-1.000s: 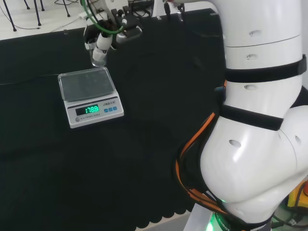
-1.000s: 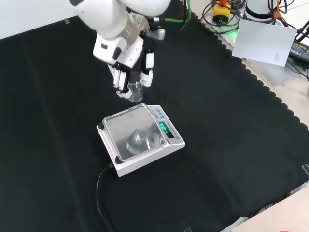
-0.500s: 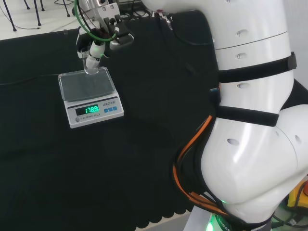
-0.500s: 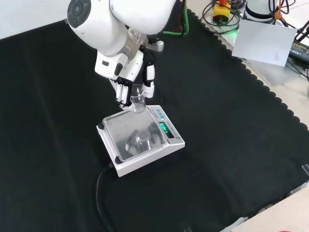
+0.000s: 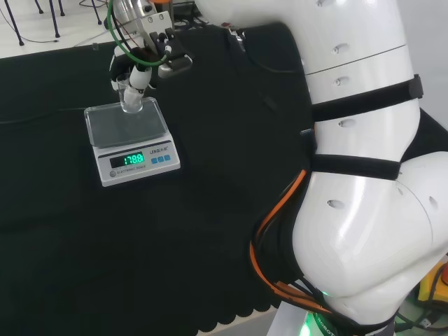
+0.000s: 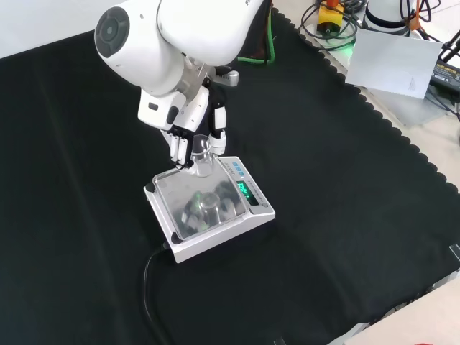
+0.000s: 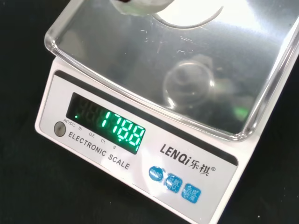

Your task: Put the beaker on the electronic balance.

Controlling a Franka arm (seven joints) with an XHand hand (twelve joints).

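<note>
In the head view the electronic balance is sitting on the black cloth at the left, with its green display and buttons facing the near side; above the far edge of its shiny pan the hand is hanging with its fingers curled round the clear beaker, which it is holding upright; whether the beaker's base is touching the pan or hanging just above it cannot be told; to the right, the arm's big white links are standing over the cloth. In the front view the cloth is stretching across the bench and the balance is lying near its middle, its dark cable trailing off toward the near edge; the hand is coming down from the top under the white link with the round grey cap, and its fingers and thumb are pinching the beaker at the pan's far edge, beside the display strip on the balance's right side. In the wrist view the balance is showing close, its pan reflecting a faint round shape, and a blurred white part of the hand is hanging at the pan's far rim.
</note>
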